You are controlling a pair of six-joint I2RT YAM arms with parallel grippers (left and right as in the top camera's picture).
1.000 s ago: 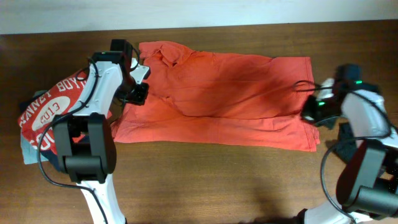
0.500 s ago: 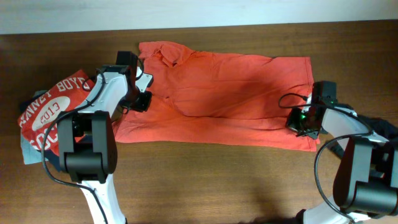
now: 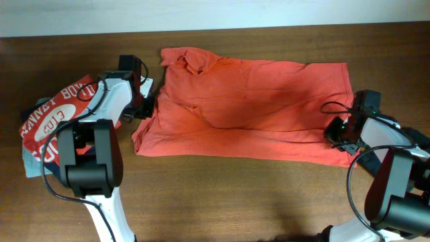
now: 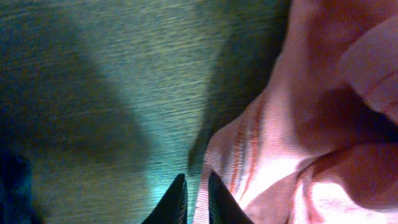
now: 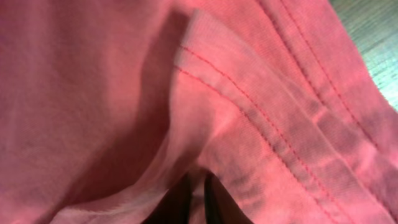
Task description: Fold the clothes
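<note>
Shirt [image 3: 248,101] spread on table [image 3: 235,195]. Right claw [image 5: 197,183] opening slightly at hem fold; left claw [image 4: 196,180] nearly together at side edge, grip unclear. Seat both pinches deeper, then lift evenly.

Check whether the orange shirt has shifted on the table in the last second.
Yes. The orange shirt slid rightward in the overhead view, away from the red printed tee, which stayed put.

Dark wooden table [image 3: 228,195], pale strip beyond far edge [image 3: 201,13]
</note>
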